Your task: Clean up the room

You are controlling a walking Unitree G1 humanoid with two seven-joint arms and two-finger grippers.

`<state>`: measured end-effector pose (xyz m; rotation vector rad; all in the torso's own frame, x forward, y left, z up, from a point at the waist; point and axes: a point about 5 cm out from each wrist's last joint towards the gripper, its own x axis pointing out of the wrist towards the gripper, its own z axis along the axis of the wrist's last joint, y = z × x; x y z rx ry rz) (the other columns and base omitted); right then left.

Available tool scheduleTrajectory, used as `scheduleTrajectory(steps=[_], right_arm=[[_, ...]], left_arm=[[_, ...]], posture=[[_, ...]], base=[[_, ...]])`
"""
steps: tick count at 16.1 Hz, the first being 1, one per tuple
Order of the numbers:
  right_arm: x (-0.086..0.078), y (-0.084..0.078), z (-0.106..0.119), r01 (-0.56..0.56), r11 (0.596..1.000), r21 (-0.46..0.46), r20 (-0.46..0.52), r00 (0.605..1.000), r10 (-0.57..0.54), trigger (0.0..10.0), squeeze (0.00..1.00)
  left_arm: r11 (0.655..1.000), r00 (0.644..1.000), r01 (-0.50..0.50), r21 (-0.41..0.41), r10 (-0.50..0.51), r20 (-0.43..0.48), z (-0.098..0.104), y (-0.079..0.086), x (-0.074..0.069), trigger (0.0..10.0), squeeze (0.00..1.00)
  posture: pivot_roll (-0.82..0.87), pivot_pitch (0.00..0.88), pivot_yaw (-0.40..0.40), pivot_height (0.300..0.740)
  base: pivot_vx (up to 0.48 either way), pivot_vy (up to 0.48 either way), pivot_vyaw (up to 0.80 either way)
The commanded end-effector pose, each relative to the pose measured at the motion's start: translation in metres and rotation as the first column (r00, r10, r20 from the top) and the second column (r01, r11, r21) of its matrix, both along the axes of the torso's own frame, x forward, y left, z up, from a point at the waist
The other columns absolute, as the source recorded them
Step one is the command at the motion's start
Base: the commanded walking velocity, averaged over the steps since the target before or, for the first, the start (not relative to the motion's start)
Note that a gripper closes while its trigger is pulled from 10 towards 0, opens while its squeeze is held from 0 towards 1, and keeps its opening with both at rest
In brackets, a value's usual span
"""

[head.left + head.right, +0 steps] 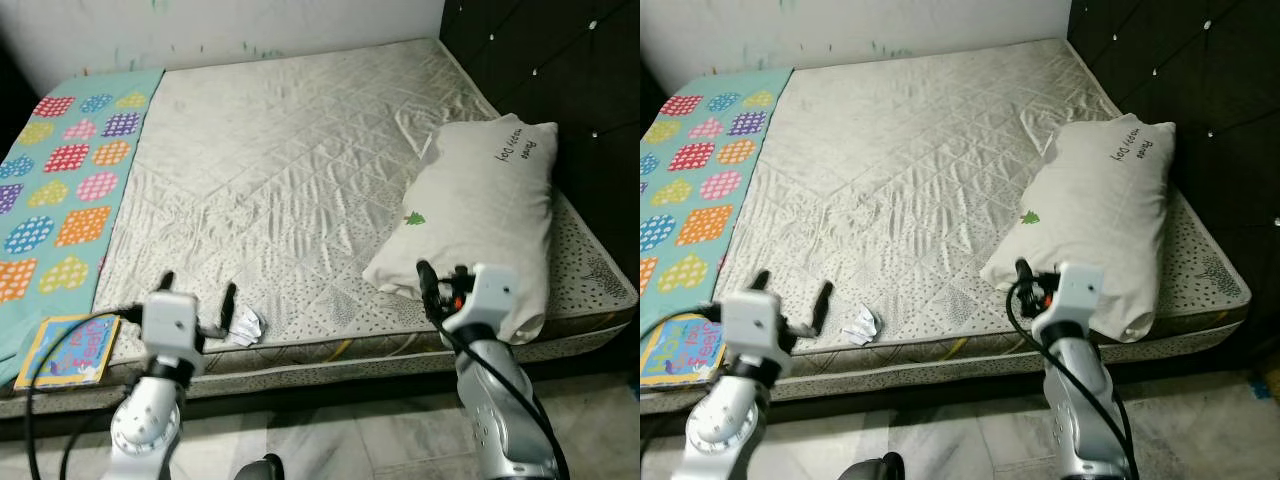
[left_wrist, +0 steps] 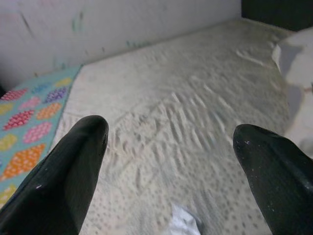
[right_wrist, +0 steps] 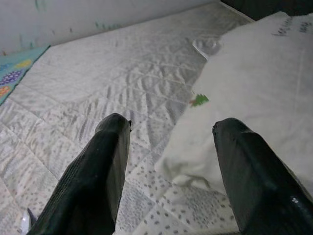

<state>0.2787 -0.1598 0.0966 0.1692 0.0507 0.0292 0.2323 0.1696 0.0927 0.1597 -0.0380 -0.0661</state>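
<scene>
from the head view i stand at the bed [image 1: 300,150], left gripper [image 1: 198,296] spread beside the crumpled paper [image 1: 246,326] near the edge. left wrist view: fingers [image 2: 58,181] apart, paper [image 2: 183,226] just ahead. right wrist view: fingers [image 3: 93,181] open toward the pillow [image 3: 254,98]. i judge pickup is next: ease forward, close on the paper.

I'm seeing the mattress [image 1: 300,180] lying ahead: blanket [image 1: 70,190] along its left side, pillow [image 1: 480,220] at right, crumpled paper [image 1: 244,326] near the front edge, book [image 1: 68,350] at the front-left corner.
</scene>
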Motion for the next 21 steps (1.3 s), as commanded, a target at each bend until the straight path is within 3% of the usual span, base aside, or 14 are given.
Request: scheduleTrajectory(steps=[1,2,4,5,7,8,9,10,11,15,21], right_arm=[[0.0,0.005,-0.007,-0.009,1.0,0.03,-0.023,1.0,0.009,10.0,0.0],[0.005,0.012,-0.013,-0.022,0.999,0.042,-0.048,0.999,0.024,10.0,0.0],[0.015,0.025,0.007,-0.093,0.996,0.016,0.016,0.996,0.093,10.0,0.0],[0.022,0.03,0.021,-0.13,0.991,0.027,0.052,0.99,0.128,10.0,0.0],[0.026,0.026,0.013,-0.115,0.992,0.058,0.025,0.993,0.113,10.0,0.0],[0.027,0.022,0.007,-0.07,0.993,0.09,-0.008,0.997,0.071,10.0,0.0],[0.027,0.023,0.01,-0.082,0.994,0.079,0.006,0.997,0.081,10.0,0.0],[0.022,0.023,0.012,-0.121,0.993,0.007,0.045,0.992,0.121,10.0,0.0],[0.022,0.018,0.005,-0.083,0.996,0.032,0.014,0.997,0.082,10.0,0.0],[0.025,0.023,0.012,-0.121,0.993,0.002,0.04,0.992,0.12,10.0,0.0],[0.023,0.017,0.008,-0.158,0.986,-0.06,0.011,0.987,0.159,10.0,0.0]], left_arm=[[1.0,0.999,-0.005,0.011,0.005,-0.032,-0.01,0.003,-0.002,10.0,0.0],[1.0,0.999,-0.011,0.0,0.011,-0.037,-0.013,0.002,0.007,10.0,0.0],[1.0,1.0,0.006,-0.021,-0.006,0.006,0.004,0.0,0.019,10.0,0.0],[0.999,0.998,0.037,-0.013,-0.036,0.051,0.018,-0.002,0.025,10.0,0.0],[0.999,0.998,0.004,-0.047,-0.002,0.056,0.016,0.0,0.026,10.0,0.0],[0.996,0.998,-0.043,-0.08,0.046,0.038,0.012,0.004,0.024,10.0,0.0],[0.994,0.997,-0.058,-0.091,0.062,0.035,0.012,0.006,0.021,10.0,0.0],[0.994,0.997,-0.065,-0.092,0.068,0.023,0.009,0.008,0.013,10.0,0.0],[0.995,0.998,-0.06,-0.08,0.06,-0.004,0.001,0.008,0.009,10.0,0.0],[0.993,0.998,-0.055,-0.105,0.055,0.002,0.004,0.005,0.014,10.0,0.0],[0.988,0.997,-0.079,-0.133,0.078,-0.009,0.003,0.001,0.008,10.0,0.0]], posture=[[0.06,0.085,0.061,0.74],[0.06,0.055,0.044,0.74],[0.07,0.023,0.032,0.74],[0.08,0.05,0.026,0.74],[0.1,0.108,0.013,0.74],[0.1,0.114,0.014,0.74],[0.09,0.118,0.02,0.74],[0.09,0.118,0.022,0.74],[0.09,0.122,0.024,0.74],[0.08,0.128,0.014,0.74],[0.08,0.166,-0.033,0.74]], base=[[0.0,0.0,0.0],[0.0,0.0,0.0],[0.0,0.0,0.0],[0.0,0.0,0.0],[0.0,0.0,0.0],[0.0,0.0,0.0],[0.0,0.0,0.0],[0.0,0.0,0.0],[0.0,0.0,0.0],[0.0,0.29,0.0],[0.0,0.452,0.0]])
